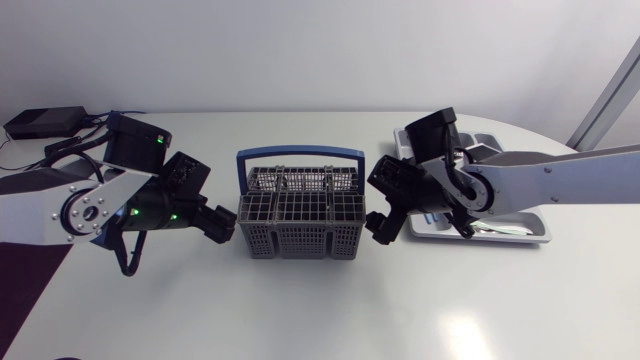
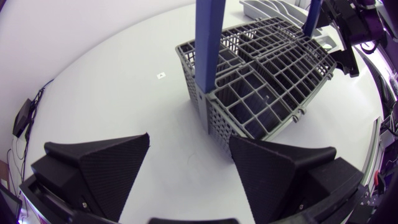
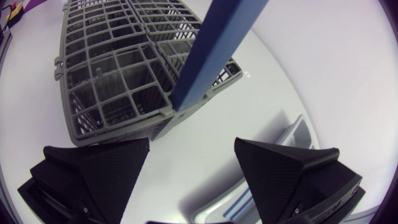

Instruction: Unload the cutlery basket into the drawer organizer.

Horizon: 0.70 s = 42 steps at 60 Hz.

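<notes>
Spread left end effector (image 1: pixel 222 224) and right end effector (image 1: pixel 381 226) flank the grey blue-handled plastic basket (image 1: pixel 300 215), seemingly empty; check cells first.

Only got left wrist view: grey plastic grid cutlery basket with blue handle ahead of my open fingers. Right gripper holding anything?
Observer: No. Right wrist view shows the matte black right gripper open, nothing between its fingers.
Operator: Where's the organizer?
Observer: Head view: the silver-grey drawer organizer tray sits right of the grey cutlery basket, the right arm crossing over it.
Operator: Anything in it?
Observer: There is a shiny item near its front edge; too small to identify.
</notes>
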### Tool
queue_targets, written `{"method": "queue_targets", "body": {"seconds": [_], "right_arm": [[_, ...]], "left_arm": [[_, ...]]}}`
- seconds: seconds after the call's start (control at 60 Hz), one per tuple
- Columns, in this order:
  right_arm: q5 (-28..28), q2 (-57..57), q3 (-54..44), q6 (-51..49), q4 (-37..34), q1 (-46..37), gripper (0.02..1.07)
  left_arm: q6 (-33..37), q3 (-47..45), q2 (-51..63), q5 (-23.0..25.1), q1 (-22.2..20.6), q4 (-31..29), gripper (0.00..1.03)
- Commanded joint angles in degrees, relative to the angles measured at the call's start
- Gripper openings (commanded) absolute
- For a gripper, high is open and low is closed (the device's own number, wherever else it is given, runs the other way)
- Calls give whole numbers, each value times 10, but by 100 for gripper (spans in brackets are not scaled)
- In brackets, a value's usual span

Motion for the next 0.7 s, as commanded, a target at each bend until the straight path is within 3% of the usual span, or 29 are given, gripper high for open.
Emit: {"method": "queue_targets", "body": {"seconds": [0.0,0.35,0.683], "right_arm": [[-4,-4,-8,26,17,7,101],[34,-19,-31,29,34,-6,102],[38,-157,-82,43,33,-44,102]], "left_arm": [[13,-18,-7,29,-16,-3,99],[20,-18,-20,30,10,-1,99],[28,-30,-115,30,47,-4,99]]}}
